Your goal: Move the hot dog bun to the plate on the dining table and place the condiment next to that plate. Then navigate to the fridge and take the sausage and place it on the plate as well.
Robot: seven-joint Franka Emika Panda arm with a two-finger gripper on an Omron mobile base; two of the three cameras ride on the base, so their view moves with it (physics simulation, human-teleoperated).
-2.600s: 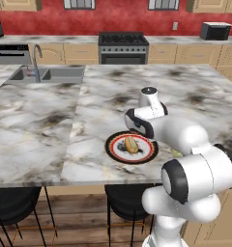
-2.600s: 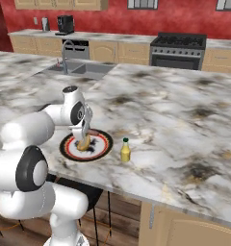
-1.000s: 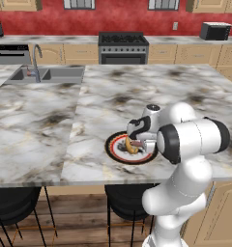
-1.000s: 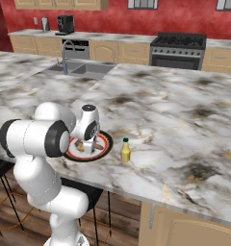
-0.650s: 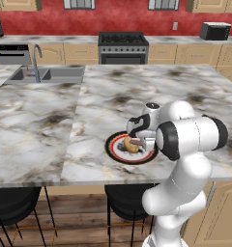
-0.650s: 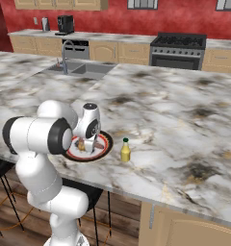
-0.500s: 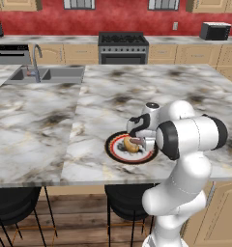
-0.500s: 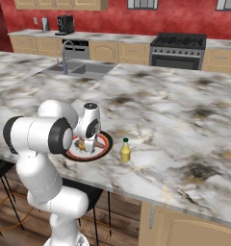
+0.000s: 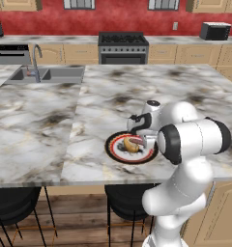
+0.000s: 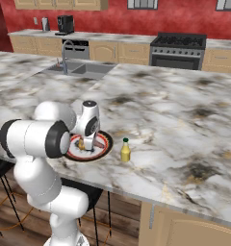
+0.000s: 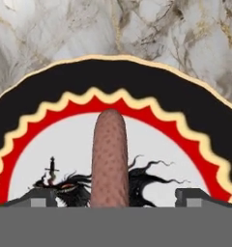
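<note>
My gripper [image 11: 115, 198] hangs low over the plate [image 11: 185, 96], jaws open and wide apart. The reddish-brown sausage [image 11: 109, 159] lies on the plate's white centre between the fingertips [image 11: 40, 197], touching neither. In the left base view the gripper [image 9: 140, 140] points down at the plate [image 9: 119, 153], with the golden hot dog bun [image 9: 131, 144] lying beside it on the plate. In the right base view the gripper [image 10: 88, 143] is over the plate [image 10: 103, 148], and the yellow condiment [image 10: 125, 150] stands upright on the dining table [image 10: 185, 125] just right of the plate.
The plate sits near the table's front edge. A steel sink [image 9: 45, 75] with a faucet [image 9: 35, 62] is inset at the far left. Black stools [image 9: 11, 202] stand under the front edge. A stove [image 9: 123, 46] stands against the red back wall.
The jaws have opened and let go of the sausage, which now lies on the plate. The arm had first swung down over the plate; it has hardly moved since.
</note>
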